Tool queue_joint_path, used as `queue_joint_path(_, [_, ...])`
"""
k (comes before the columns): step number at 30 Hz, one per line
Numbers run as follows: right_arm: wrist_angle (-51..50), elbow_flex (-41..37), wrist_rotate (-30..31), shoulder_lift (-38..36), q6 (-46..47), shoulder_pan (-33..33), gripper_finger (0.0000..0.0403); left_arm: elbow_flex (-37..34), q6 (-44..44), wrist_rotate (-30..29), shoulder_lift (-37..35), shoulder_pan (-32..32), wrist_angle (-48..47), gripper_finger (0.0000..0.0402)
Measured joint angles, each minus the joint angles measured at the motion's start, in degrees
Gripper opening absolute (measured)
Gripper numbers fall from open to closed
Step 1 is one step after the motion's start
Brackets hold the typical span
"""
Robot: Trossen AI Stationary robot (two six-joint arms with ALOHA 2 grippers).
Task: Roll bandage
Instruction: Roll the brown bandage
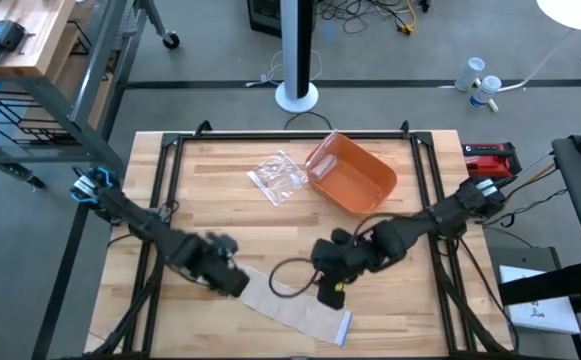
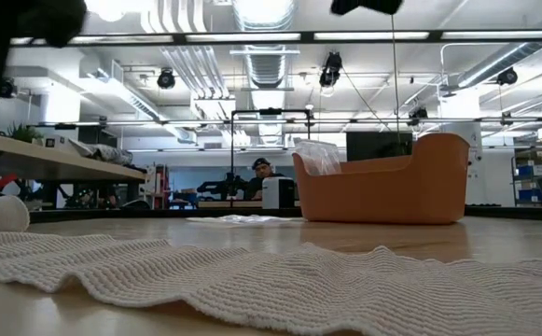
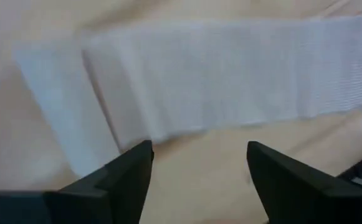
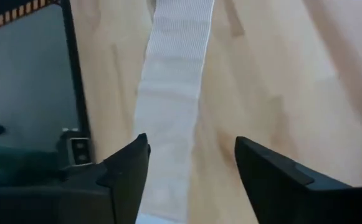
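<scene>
bandage (image 1: 295,312): one strip, laid flat on the table (image 1: 430,320) except for its rolled-up left end
left gripper (image 3: 196,163): fingers spread, nothing held
right gripper (image 4: 190,152): fingers apart, nothing gripped
orange bin (image 1: 352,175): one
plastic bag (image 1: 278,177): one

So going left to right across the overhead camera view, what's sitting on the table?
left gripper → bandage → right gripper low on the table; farther back, clear plastic bag → orange bin. Both grippers stand open, holding nothing.

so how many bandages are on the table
1: the bandage lies mostly unrolled along the table's near edge, between the left pincer and right pincer. Nothing suggests another.
</scene>
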Motion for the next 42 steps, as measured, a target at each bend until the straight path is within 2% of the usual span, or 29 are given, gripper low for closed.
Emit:
queue_joint_path(4, [-0.1, 0.0, -2.1, -0.6, -10.4, -3.8, 0.0258, -1.6, -14.2, 1.0, 1.9, -4.3, 1.0, 0.0254])
queue_joint_path(8, [-0.7, 0.0, -3.8, -0.7, -19.3, -6.4, 0.0269, -1.6, -23.7, 2.2, 2.7, -6.0, -1.0, 0.0243])
queue_joint_path(14, [-1.0, 0.0, -6.4, -0.7, -24.8, -8.1, 0.0275, -2.6, -30.7, 4.2, 3.4, -6.6, -8.0, 0.0249])
queue_joint_path(18, [-0.9, 0.0, -6.4, -0.6, -24.9, -8.1, 0.0269, -5.8, -28.8, 5.1, 3.5, -6.2, -5.5, 0.0257])
queue_joint_path(24, [-0.6, 0.0, -6.4, -0.5, -23.8, -8.2, 0.0268, -14.2, -30.0, 6.0, 3.5, -6.1, 5.3, 0.025])
queue_joint_path(33, [1.6, 0.0, -4.9, -0.4, -17.9, -8.5, 0.0276, -18.6, -28.7, 6.8, 3.3, -6.0, 7.3, 0.0221])
queue_joint_path(38, [4.1, 0.0, -4.8, -0.2, -17.8, -9.3, 0.0265, -19.2, -25.7, 6.7, 3.2, -6.0, 7.4, 0.0185])
queue_joint_path(42, [5.7, 0.0, -4.9, -0.9, -17.9, -10.3, 0.0256, -18.2, -21.3, 6.8, 3.2, -6.0, 5.3, 0.0129])
